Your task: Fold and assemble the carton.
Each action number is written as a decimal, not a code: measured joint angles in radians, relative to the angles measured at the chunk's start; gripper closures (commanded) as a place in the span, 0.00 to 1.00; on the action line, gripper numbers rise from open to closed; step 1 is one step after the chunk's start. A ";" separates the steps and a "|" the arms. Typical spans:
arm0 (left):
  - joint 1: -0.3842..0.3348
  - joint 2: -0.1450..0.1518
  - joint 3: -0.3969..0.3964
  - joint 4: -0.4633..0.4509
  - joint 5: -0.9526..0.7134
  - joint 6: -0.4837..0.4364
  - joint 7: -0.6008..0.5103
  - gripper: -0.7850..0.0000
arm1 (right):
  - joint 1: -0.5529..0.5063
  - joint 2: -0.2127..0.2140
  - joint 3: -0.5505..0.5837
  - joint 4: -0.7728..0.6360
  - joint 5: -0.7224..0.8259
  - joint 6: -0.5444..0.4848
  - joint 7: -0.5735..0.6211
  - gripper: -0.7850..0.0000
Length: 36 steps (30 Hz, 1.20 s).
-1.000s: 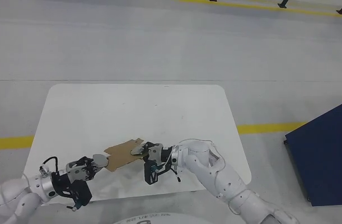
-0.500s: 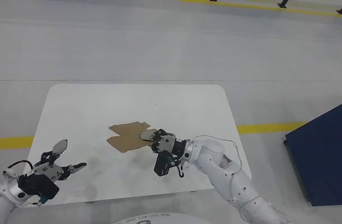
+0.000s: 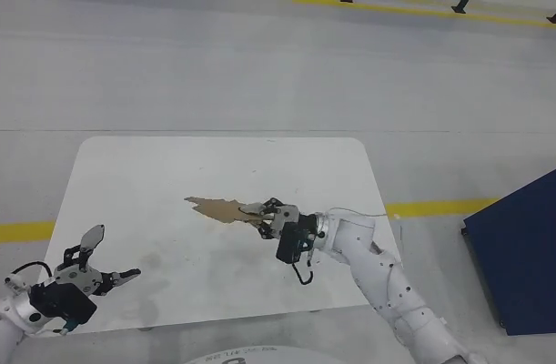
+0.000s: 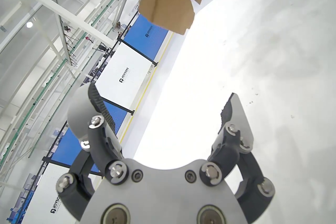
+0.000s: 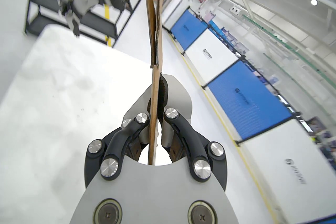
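Although the right gripper (image 5: 157,88) is clamping the flat carton (image 5: 155,33) between its jaws, no folding is showing; the left gripper (image 4: 162,101) is gaping empty, carton well beyond.

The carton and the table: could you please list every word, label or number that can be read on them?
On the carton: no text; the brown faces that show are plain.
On the table: no text; only faint smudges and small dark specks.
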 measured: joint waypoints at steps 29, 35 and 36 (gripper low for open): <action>0.000 0.000 0.000 0.000 0.000 0.000 0.000 0.00 | 0.125 0.084 0.142 0.154 0.710 -0.258 0.192 1.00; 0.000 0.000 0.000 0.000 0.000 0.000 0.000 0.00 | 0.163 0.107 0.109 0.169 0.992 -0.258 0.328 1.00; 0.000 0.000 0.000 0.000 0.000 0.000 0.000 0.00 | 0.160 0.110 0.111 0.165 1.011 -0.258 0.340 1.00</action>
